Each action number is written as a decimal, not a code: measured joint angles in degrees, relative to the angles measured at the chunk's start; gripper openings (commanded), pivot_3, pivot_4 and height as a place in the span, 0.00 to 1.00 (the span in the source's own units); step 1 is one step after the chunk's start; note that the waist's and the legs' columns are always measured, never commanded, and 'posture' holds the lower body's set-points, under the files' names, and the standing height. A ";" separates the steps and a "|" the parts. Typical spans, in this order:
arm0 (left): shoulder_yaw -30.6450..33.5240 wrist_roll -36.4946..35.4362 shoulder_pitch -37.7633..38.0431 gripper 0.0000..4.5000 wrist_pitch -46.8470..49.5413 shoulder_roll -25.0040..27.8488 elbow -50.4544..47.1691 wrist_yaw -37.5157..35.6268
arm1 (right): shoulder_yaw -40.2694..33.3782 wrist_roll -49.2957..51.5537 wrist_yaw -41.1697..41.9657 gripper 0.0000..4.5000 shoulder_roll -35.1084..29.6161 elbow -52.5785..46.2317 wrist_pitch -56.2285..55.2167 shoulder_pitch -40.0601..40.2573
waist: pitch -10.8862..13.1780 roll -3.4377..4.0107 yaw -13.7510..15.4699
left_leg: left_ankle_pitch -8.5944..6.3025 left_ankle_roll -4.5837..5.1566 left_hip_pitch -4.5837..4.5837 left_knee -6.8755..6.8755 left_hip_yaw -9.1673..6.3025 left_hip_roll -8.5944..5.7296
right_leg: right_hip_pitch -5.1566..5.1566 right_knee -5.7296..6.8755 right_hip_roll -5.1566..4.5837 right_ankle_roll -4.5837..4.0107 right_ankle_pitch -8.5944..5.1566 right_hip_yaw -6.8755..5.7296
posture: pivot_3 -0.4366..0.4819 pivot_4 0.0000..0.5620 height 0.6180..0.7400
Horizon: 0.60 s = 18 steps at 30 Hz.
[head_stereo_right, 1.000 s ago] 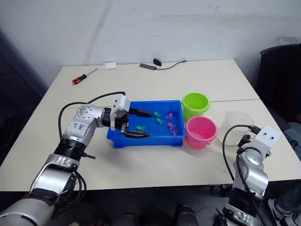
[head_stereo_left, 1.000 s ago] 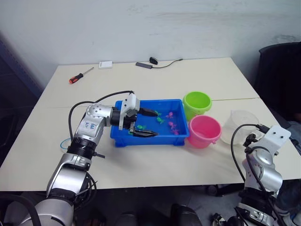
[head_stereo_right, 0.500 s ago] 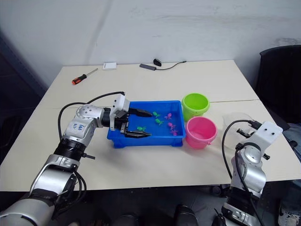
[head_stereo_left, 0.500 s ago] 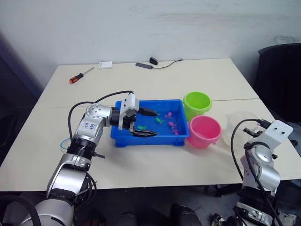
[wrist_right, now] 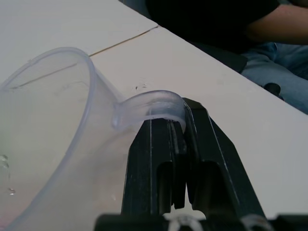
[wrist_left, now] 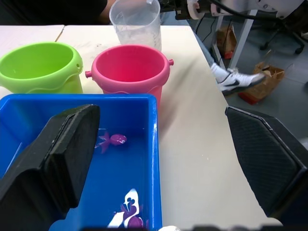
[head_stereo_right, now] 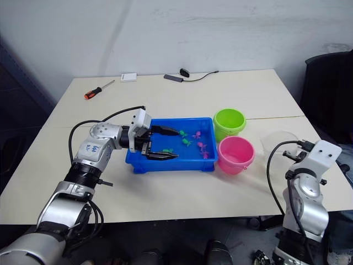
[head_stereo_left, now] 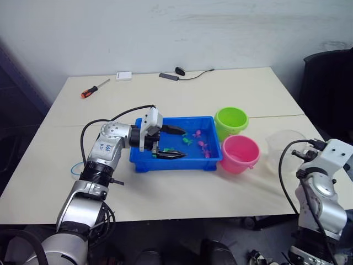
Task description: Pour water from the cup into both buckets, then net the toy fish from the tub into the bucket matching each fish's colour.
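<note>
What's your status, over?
Right gripper shut on the cup handle, cup tilted. Left gripper open over the tub, fish inside. Green bucket and pink bucket upright; nothing blocking.

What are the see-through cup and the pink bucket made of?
The cup looks like thin clear plastic: the table shows through its wall, and its handle is moulded in one piece. The pink bucket looks like smooth, shiny plastic, one solid colour with a rolled rim. Both are likely plastic, though looks alone cannot prove it.
</note>
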 measured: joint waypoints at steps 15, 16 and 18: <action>0.76 0.01 -0.27 1.00 -4.02 -2.28 2.70 1.43 | 8.61 -2.63 13.30 0.01 -16.74 -7.65 3.89 1.20 | 0.24 -0.33 0.18 | 0.00 0.00 -0.13 0.02 0.07 -0.03 | 0.00 -0.31 0.01 0.05 0.03 -0.05 | 0.48 0.27 1.00; 0.77 0.01 -0.35 1.00 -4.27 -2.37 2.76 1.53 | 9.28 -3.35 14.09 0.01 -17.69 -7.72 3.33 1.50 | 0.25 -0.34 0.22 | 0.00 0.00 -0.15 0.02 0.09 -0.03 | 0.01 -0.33 0.01 0.06 0.03 -0.07 | 0.48 0.27 1.00; 0.86 0.01 -0.35 1.00 -4.56 -2.38 2.81 1.67 | 10.50 -4.74 15.07 0.01 -18.82 -7.74 2.42 1.95 | 0.26 -0.35 0.23 | 0.00 0.00 -0.15 0.03 0.12 -0.03 | 0.01 -0.33 0.01 0.06 0.03 -0.09 | 0.48 0.27 1.00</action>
